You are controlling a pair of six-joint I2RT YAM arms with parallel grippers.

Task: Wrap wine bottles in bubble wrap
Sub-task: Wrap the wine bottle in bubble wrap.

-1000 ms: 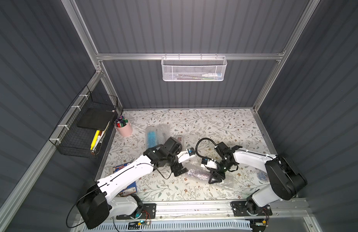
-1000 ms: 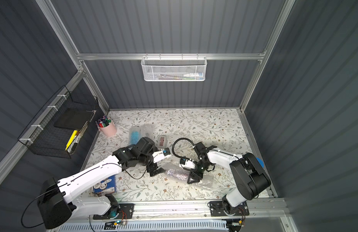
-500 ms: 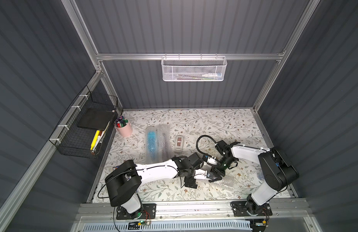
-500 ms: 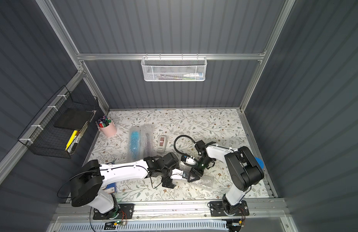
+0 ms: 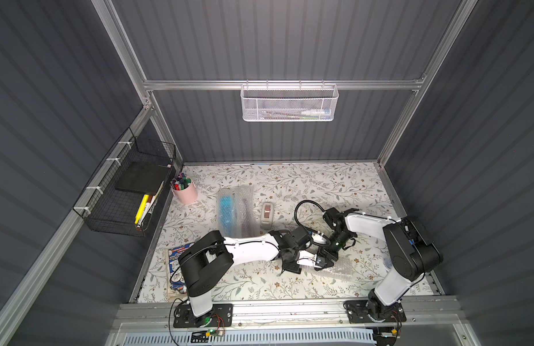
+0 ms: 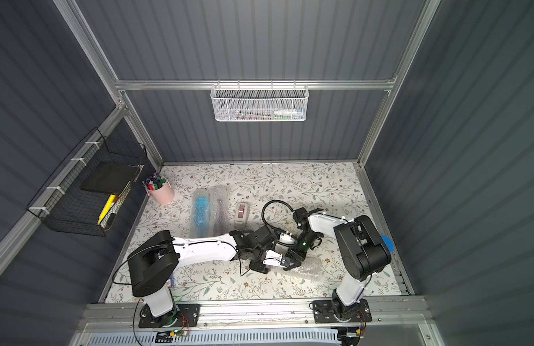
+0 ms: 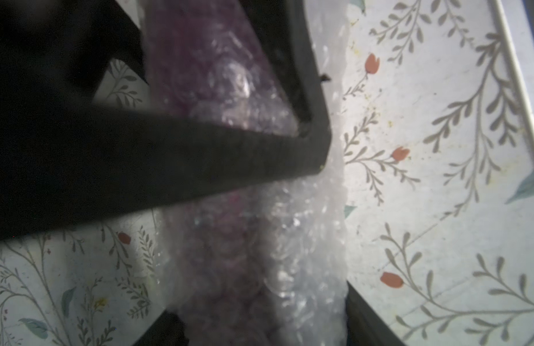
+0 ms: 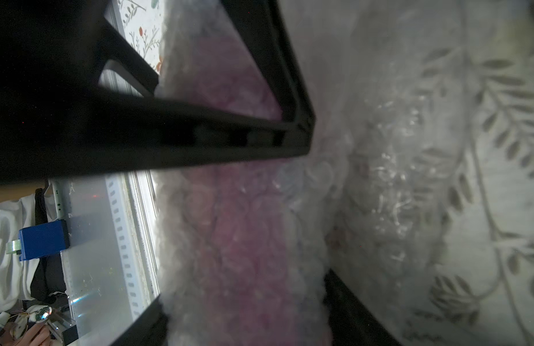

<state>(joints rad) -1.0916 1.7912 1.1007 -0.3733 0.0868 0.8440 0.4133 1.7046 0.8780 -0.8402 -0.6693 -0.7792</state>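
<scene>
Both arms meet low over the front middle of the floral surface [image 5: 319,185], claws nose to nose on one bundle. The left arm [image 5: 253,251] lies stretched out from its base. The right arm [image 5: 364,223] folds back on itself and dips down to meet it.

The bundle is a purple bottle [image 7: 199,54] lying on its side inside crinkled bubble wrap [image 5: 342,269]. In both top views a loose tail of the wrap spreads flat on the surface, out from under the claws on the right arm's side.

From the left claw's [image 7: 328,221] own wrist camera I see the jaws standing partly apart, with the wrapped bottle running through the gap. The wrap passes behind one black finger [image 7: 229,155] and hides part of the other. I cannot tell whether the jaws pinch the bundle or only straddle it.

The right claw [image 8: 316,209] gives me much the same picture from its wrist camera. Its jaws are partly apart and the pink-purple bundle fills the space between them. Again I cannot tell whether it is clamped.

Further back, left of centre, two more rolls lie side by side with their lengths pointing toward the back wall. One holds the blue bottle [image 5: 227,209], the other a second purple bottle [image 5: 245,214], each inside its own bubble wrap. A tape dispenser [image 5: 267,213] sits just beside them on the right-arm side. A pink cup of markers [image 5: 186,193] stands in the back left corner of the surface.
</scene>
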